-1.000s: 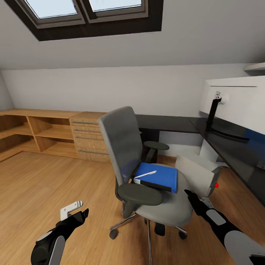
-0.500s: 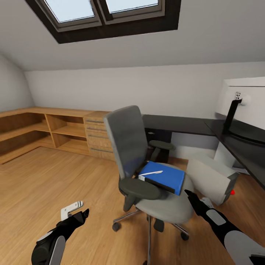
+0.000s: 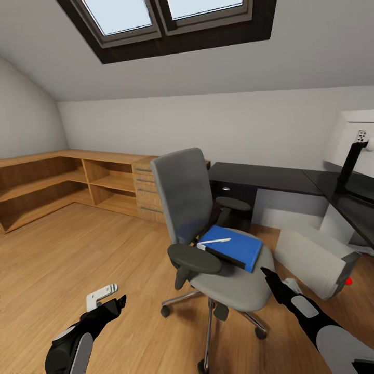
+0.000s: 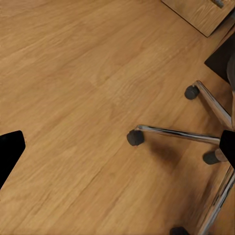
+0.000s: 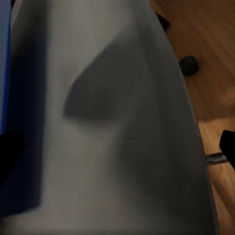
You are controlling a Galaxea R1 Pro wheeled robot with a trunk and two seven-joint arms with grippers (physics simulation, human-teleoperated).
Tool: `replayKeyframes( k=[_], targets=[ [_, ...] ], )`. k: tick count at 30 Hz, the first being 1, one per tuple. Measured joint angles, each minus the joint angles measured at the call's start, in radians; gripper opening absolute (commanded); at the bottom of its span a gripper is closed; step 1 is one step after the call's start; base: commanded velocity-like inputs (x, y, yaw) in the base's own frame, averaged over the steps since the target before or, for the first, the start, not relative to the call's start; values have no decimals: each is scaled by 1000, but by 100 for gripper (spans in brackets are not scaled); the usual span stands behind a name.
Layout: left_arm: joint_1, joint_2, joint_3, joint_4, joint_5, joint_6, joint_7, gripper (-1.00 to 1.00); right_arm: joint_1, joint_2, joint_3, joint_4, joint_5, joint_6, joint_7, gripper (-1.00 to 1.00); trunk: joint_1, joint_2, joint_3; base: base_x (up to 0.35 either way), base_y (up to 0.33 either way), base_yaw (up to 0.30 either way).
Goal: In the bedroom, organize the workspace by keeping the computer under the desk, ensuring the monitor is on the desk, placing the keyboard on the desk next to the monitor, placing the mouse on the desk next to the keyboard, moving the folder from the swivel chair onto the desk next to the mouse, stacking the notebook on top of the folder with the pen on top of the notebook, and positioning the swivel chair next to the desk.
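Wood floor underlies the swivel chair point(image 3: 208, 228), folder point(image 3: 236, 246) near right pincer point(image 3: 266, 274).

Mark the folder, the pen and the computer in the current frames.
folder point(image 3: 240, 248): head view, bare blue cover, right part, on the chair seat.
pen point(image 3: 214, 242): head view, middle of the white shaft, lying on the stack.
computer point(image 3: 311, 258): head view, broad pale side face, tilted on the floor.
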Motion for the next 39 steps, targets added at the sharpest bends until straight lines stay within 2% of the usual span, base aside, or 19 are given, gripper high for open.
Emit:
replayKeyframes(
  k=[19,29,39],
  targets=[
    [0,0,0,0,0,0,0,100,0,-2,0,-8,-1,1,1,100,0,0,0,0,0,1],
    [0,1,0,0,0,0,0,100,0,-4,-1,-4,-1,1,3,100,0,0,0,0,0,-232],
    [0,1,0,1,0,0,0,100,0,-3,0,-7,-1,1,7,100,0,0,0,0,0,-40]
  ],
)
